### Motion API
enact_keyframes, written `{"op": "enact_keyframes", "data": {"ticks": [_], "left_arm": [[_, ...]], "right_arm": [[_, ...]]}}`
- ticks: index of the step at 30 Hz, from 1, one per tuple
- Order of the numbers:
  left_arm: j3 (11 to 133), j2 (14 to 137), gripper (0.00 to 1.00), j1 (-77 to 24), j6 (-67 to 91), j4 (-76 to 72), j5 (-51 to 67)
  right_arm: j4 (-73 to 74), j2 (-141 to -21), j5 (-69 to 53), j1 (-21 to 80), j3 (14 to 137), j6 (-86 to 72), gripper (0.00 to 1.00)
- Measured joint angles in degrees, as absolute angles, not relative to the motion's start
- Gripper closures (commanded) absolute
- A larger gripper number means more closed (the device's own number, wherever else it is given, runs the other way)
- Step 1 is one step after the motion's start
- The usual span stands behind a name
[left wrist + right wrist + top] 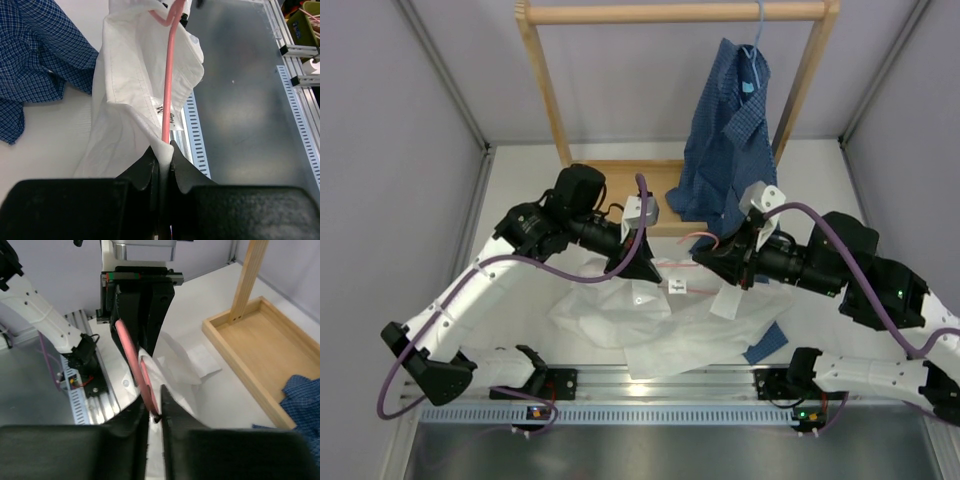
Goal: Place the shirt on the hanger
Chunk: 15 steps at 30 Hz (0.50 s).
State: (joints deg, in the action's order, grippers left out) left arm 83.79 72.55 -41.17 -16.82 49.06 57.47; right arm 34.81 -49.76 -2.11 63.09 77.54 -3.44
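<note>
The white shirt (pixel 660 325) lies crumpled on the table in front of the arms, its neck part lifted between the two grippers. The pink hanger (pixel 680 265) runs between them. My left gripper (pixel 648 272) is shut: in the left wrist view its jaws (pixel 162 146) pinch a fold of the shirt (pixel 130 75), and the hanger wire (pixel 169 80) rises from that pinch. My right gripper (pixel 703 257) is shut on the hanger; the right wrist view shows the wire (pixel 131 352) caught between its tips (pixel 155 407), above the shirt (pixel 170 370).
A wooden rack (pixel 670 12) stands at the back, with a wooden tray base (pixel 620 190). A dark blue checked shirt (pixel 730 140) hangs from it on a light blue hanger. A blue checked scrap (pixel 765 342) lies front right. A slotted metal rail (pixel 192 125) edges the table.
</note>
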Motion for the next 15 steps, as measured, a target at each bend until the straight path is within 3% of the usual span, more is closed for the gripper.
{"op": "enact_keyframes", "data": {"ticks": [2, 3, 15], "left_arm": [[83.79, 72.1, 1.0, -41.19, -17.12, 49.21, 57.01], [83.79, 71.83, 1.0, -41.19, -17.37, 49.21, 56.77], [83.79, 69.32, 1.0, -41.17, -18.17, 49.8, 59.57]], "right_arm": [[33.89, -48.8, -2.68, 63.11, 75.92, -4.58, 0.51], [33.8, -48.18, -2.72, 63.11, 74.94, -4.82, 0.49], [41.87, -33.47, -4.36, 63.16, 71.26, -2.96, 0.42]]}}
